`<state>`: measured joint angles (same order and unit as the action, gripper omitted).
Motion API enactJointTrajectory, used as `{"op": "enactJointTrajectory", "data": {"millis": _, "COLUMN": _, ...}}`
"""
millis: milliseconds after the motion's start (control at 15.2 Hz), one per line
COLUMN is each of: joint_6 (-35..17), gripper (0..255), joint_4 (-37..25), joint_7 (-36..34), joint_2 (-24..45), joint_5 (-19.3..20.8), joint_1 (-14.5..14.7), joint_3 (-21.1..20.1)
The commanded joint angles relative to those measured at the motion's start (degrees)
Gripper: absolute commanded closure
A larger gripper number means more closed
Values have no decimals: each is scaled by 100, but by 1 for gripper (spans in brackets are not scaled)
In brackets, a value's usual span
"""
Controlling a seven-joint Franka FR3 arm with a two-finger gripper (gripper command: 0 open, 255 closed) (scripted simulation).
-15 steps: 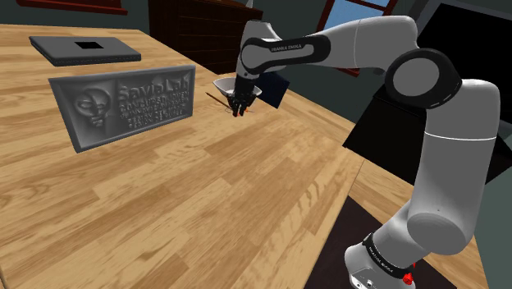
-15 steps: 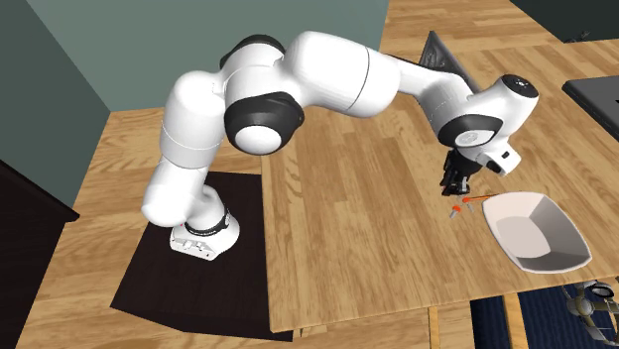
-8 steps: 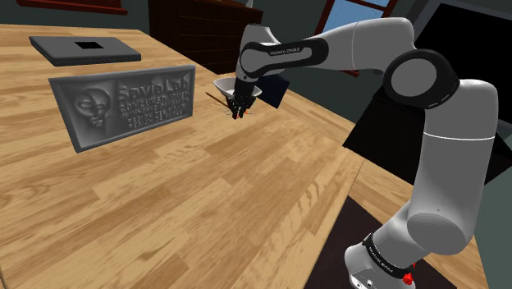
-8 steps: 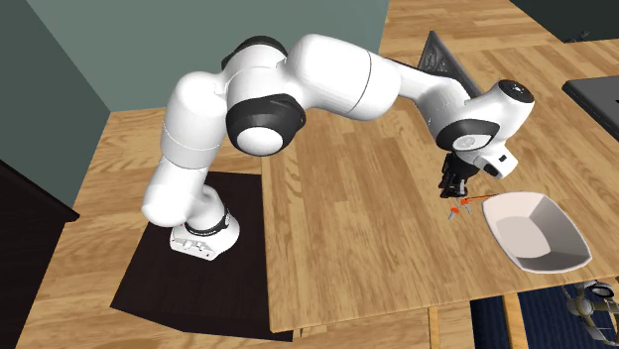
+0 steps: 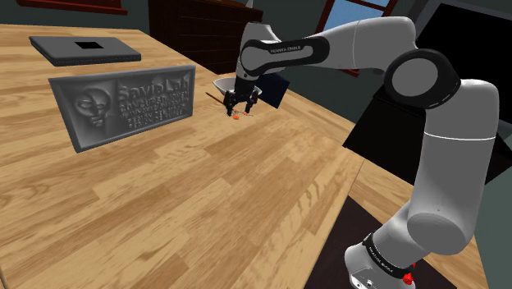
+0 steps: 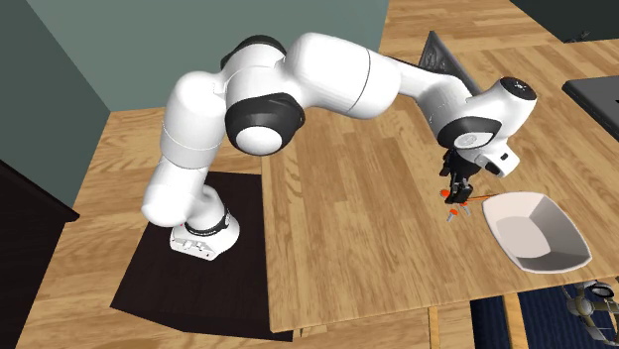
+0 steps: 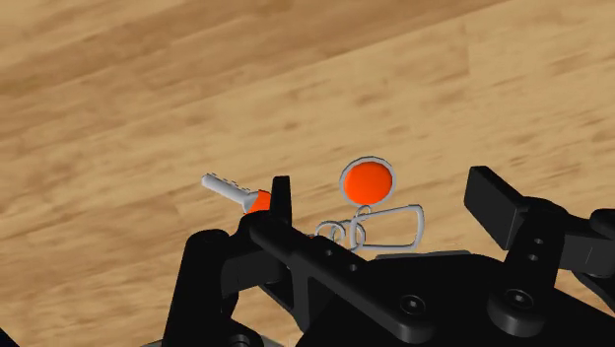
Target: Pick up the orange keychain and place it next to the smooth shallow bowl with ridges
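The orange keychain (image 7: pixel 367 180), an orange disc on silver rings with a small orange-headed key (image 7: pixel 229 187), lies on the wooden table. My gripper (image 7: pixel 384 202) hovers just over it, open, and neither finger touches it. In the shoulder view the gripper (image 5: pixel 239 104) points down at the keychain (image 5: pixel 237 116), right in front of the white shallow bowl (image 5: pixel 222 84). From the second exterior view the keychain (image 6: pixel 455 210) sits a short way off the bowl (image 6: pixel 536 233), on the arm's side, with the gripper (image 6: pixel 457 188) above it.
A grey embossed sign plaque (image 5: pixel 123 103) stands on the table at the shoulder view's left. Behind it lies a dark flat slab (image 5: pixel 84 49). A dark blue rug lies on the floor behind the bowl. The table's edge (image 6: pixel 417 307) runs close to the bowl.
The gripper was shut on the keychain and has opened. The keychain now rests on the table beside the bowl. The hand has lifted slightly.
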<state>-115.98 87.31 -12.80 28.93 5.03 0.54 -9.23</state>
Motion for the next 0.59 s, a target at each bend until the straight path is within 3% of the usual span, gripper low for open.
{"op": "enactJointTrajectory", "data": {"millis": 0, "joint_6": 246, "gripper": 0, "joint_4": -154, "joint_7": 11, "joint_2": -92, "joint_5": -19, "joint_1": 0, "joint_3": -11}}
{"op": "enactJointTrajectory", "data": {"millis": 132, "joint_6": 546, "gripper": 0, "joint_4": -370, "joint_7": 25, "joint_2": -178, "joint_5": -37, "joint_1": 1, "joint_3": -20}}
{"op": "enactJointTrajectory", "data": {"millis": 528, "joint_6": 546, "gripper": 0, "joint_4": -370, "joint_7": 25, "joint_2": -178, "joint_5": -37, "joint_1": 2, "joint_3": -20}}
